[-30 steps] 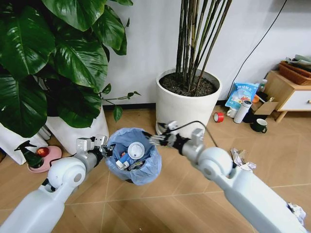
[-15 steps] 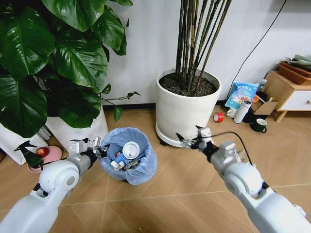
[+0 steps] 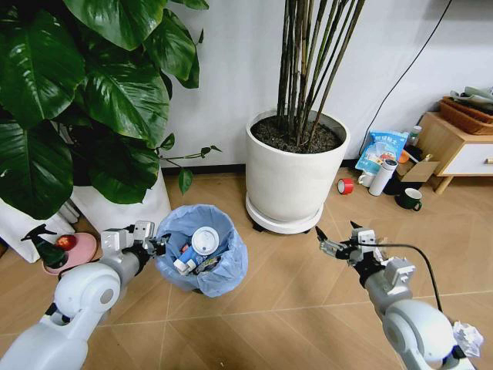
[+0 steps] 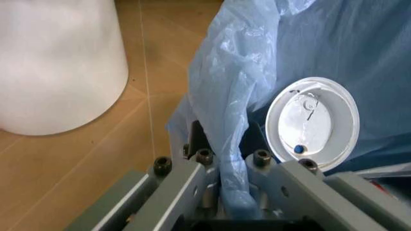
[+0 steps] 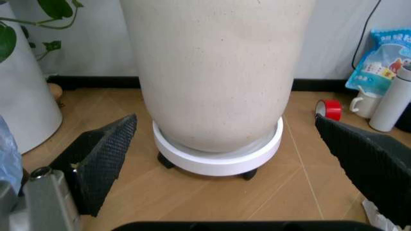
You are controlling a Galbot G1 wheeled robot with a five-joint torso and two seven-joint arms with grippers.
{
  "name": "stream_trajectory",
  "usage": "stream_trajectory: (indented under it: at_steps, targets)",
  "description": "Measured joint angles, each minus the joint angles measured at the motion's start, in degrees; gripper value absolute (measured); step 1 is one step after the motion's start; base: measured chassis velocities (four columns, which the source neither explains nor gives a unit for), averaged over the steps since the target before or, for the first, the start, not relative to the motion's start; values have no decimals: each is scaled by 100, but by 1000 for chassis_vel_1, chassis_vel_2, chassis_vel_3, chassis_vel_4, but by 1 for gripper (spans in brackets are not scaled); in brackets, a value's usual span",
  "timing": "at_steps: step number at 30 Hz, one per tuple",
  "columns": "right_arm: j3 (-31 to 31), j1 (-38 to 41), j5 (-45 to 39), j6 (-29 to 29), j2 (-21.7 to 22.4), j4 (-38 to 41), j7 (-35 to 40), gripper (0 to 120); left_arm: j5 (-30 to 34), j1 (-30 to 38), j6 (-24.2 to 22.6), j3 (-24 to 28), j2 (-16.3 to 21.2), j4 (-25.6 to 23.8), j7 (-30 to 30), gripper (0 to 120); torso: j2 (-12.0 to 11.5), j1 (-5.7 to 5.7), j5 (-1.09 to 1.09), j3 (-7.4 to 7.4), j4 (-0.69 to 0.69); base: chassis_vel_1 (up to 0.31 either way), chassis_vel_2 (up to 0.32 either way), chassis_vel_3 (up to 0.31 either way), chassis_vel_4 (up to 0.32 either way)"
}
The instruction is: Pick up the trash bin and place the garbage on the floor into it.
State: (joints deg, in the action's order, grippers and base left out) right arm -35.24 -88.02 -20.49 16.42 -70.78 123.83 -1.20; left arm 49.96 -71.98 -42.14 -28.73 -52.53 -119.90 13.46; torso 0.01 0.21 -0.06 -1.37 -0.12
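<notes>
Left claw (image 3: 158, 247) pinches my trash bin's (image 3: 202, 248) blue liner rim, bin held off the floor beside the white planter (image 3: 295, 166). Right claw (image 3: 337, 243) spread wide, empty, near that planter's base.

The blue bag hides the trash bin (image 3: 199, 254) walls, and a paper wad (image 3: 467, 338) sits cut at the edge.
</notes>
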Motion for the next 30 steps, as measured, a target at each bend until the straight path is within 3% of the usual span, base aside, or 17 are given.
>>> stream_trajectory:
  at_steps: [30]
  targets:
    - [-211, -236, 379, -192, -368, -44, -155, 100, -89, -331, 0, -100, -1, -243, -203, 0, -1, 1, 1, -1, -2, -131, -129, 127, 133]
